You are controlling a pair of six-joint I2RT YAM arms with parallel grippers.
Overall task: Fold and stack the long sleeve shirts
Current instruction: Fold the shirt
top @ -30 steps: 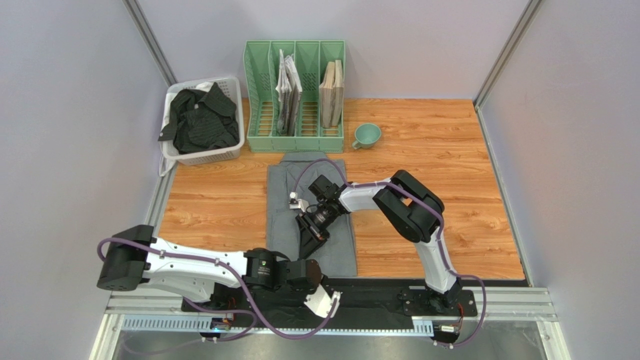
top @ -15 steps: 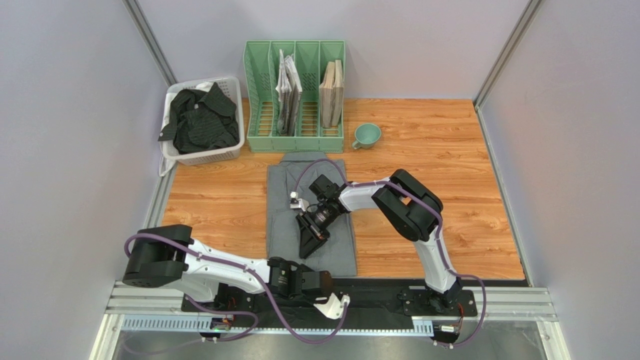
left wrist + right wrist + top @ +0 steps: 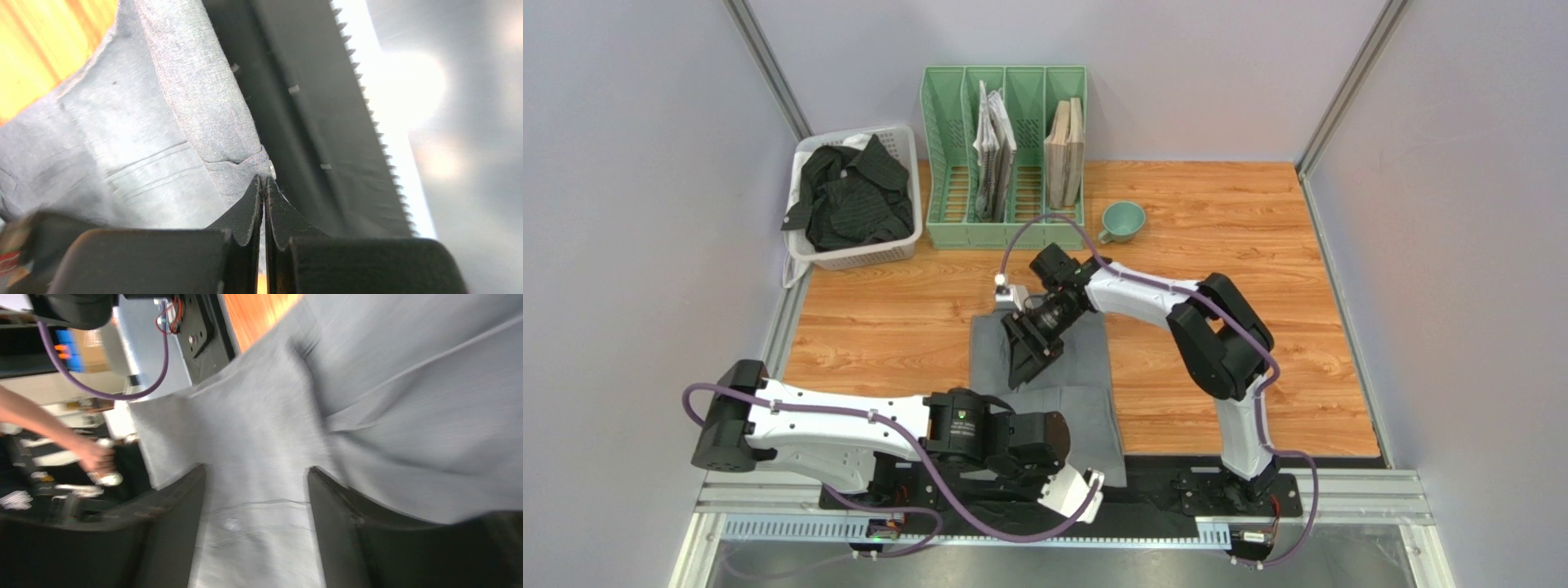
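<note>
Both on grey shirt (image 3: 1069, 368): left gripper (image 3: 264, 181) pinches its near hem, right gripper (image 3: 256, 473) spread open.

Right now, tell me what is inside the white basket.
A crumpled black shirt fills the white basket, one part hanging over its left rim. Some white cloth beneath the shirt is showing.

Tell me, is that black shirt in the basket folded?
Not folded: the black shirt lies as a crumpled heap inside the white basket, with creases and loose flaps showing.
</note>
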